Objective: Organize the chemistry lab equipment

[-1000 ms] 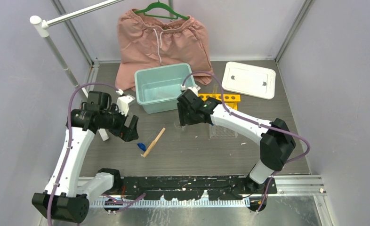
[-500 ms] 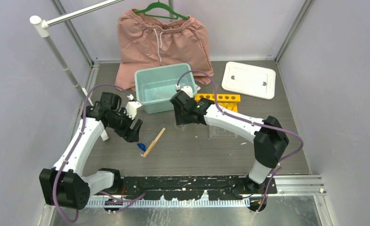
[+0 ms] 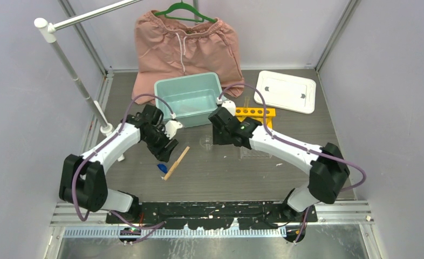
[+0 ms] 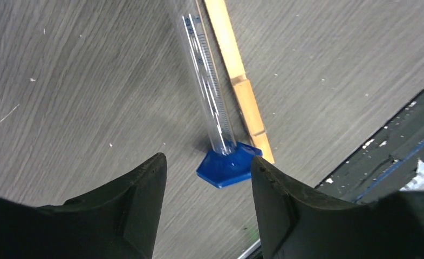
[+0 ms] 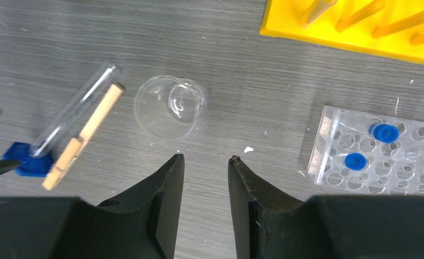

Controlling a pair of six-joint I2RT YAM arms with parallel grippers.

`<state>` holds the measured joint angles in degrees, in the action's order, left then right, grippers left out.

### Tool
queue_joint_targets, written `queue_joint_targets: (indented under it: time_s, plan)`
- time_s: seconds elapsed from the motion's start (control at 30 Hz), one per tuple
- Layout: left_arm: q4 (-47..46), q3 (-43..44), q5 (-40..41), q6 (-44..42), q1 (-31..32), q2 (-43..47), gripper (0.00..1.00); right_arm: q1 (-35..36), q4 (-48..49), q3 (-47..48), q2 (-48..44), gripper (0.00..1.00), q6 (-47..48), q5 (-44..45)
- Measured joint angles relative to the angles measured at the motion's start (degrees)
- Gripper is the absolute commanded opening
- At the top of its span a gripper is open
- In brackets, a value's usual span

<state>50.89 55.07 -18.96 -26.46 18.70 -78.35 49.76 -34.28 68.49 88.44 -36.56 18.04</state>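
Note:
A clear graduated tube with a small blue piece point(image 4: 228, 167) as its base lies flat beside the wooden stick point(image 4: 242, 91). My left gripper point(image 4: 207, 158) hovers just short of that blue base, open, with nothing between its fingers. From above, the left gripper point(image 3: 166, 150) sits just behind the blue piece point(image 3: 162, 168), left of the stick. The tiny clear beaker point(image 5: 169, 108) stands ahead of my right gripper point(image 5: 205, 157), which is open with a narrow gap and holds nothing. Two blue-capped tubes point(image 5: 385, 132) sit in the clear rack point(image 5: 334, 162). The yellow rack point(image 5: 361, 38) lies behind it.
The teal bin point(image 3: 188, 100) stands behind both grippers, with pink shorts point(image 3: 185, 48) on a hanger beyond it. A white lid point(image 3: 284, 90) lies at the back right. A slanted metal pole point(image 3: 77, 81) rises at the left. The beaker point(image 3: 205, 142) stands between the two grippers.
My left arm has come down toward the blue-based tube, its jaws narrowing. My right gripper has barely moved, and its jaws have also narrowed.

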Motion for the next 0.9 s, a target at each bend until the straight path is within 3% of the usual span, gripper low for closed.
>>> queue_joint_targets:
  time_s: [0.17, 0.5, 0.9]
  plan:
    - [-2.9, 0.0, 2.3, -0.6, 2.2, -4.7, 0.57, 0.2, 0.5, -0.6, -6.4, 0.4, -1.3, -0.8]
    - [-8.1, -0.3, 4.8, -2.2, 6.1, -10.4, 0.55, 1.8, 0.3, -0.5, -12.5, 0.27, -2.7, -2.0]
    - [-11.4, -3.5, 7.4, -4.8, 6.4, -11.2, 0.39, 3.8, -1.3, 0.7, -17.0, 0.22, -2.9, -1.4]
